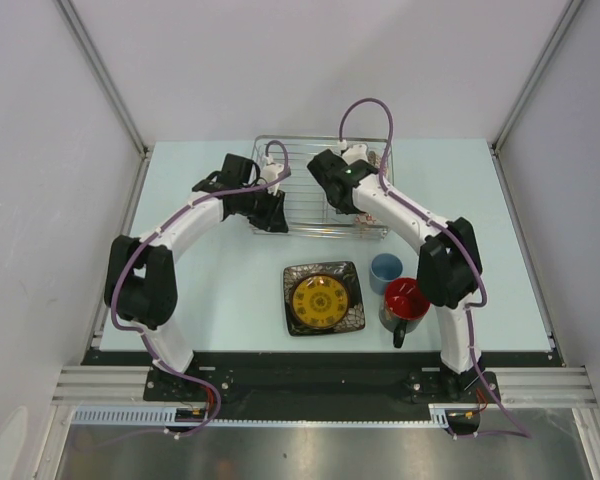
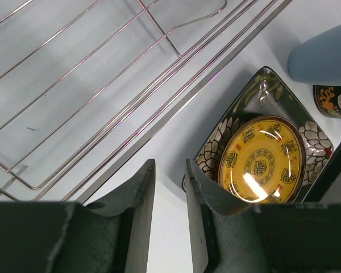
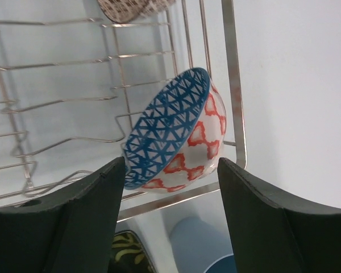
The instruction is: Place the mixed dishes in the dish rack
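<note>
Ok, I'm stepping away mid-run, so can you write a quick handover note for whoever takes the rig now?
Left gripper: jaws narrowly apart, empty, above the dish rack near edge.
Right gripper: jaws wide, flanking the blue patterned bowl, tilted on edge in the rack; contact unclear.
Done: pinkish-beige bowl in rack.
Left to load: square plate, light-blue cup, dark mug, all on the table.

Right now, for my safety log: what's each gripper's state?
Left gripper: narrowly open, empty.
Right gripper: wide around the blue patterned bowl; grip cannot be told.
</note>
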Robot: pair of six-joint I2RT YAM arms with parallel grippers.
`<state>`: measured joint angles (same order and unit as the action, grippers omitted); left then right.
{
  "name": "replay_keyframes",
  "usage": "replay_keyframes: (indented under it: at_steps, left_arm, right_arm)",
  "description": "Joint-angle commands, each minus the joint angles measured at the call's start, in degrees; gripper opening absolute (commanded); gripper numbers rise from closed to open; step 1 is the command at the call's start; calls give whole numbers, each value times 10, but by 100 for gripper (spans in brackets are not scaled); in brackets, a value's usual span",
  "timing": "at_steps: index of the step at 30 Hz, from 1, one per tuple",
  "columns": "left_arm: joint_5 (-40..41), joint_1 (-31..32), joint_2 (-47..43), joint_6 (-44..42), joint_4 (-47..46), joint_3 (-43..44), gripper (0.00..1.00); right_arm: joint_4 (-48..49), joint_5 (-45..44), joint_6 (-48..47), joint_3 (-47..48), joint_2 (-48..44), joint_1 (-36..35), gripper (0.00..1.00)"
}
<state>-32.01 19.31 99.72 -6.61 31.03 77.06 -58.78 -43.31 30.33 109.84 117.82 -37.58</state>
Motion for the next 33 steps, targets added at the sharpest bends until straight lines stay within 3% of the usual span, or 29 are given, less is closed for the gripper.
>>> replay_keyframes:
  at_steps: [1,5,12,19,22,24,31,33]
  left_arm:
    - [-19,-10,-28,-13,-7,-3,32]
    - [-17,-12,-24,-14,-4,-3,32]
    - [-17,-13,-23,-9,-4,-2,32]
    - [-18,-14,-22,-9,1,-4,32]
    - [-19,-14,-23,-9,2,-4,32]
    - [-19,-14,-23,-10,3,-4,32]
    - [-15,-15,-22,-28,26,12,32]
    - [-11,-18,-27,-53,50,20,32]
  right_arm:
    - [0,-32,25,-38,-22,11,71]
    - [-2,-41,29,-63,-36,11,71]
    - [4,-51,30,-79,-43,12,49]
    - [4,-89,-2,-39,-27,1,41]
    - [5,-90,-4,-38,-23,4,50]
    - [4,-90,-4,-40,-26,4,62]
    - [-1,-88,-16,-31,-78,-15,72]
    - [2,-48,-24,-42,-105,-28,75]
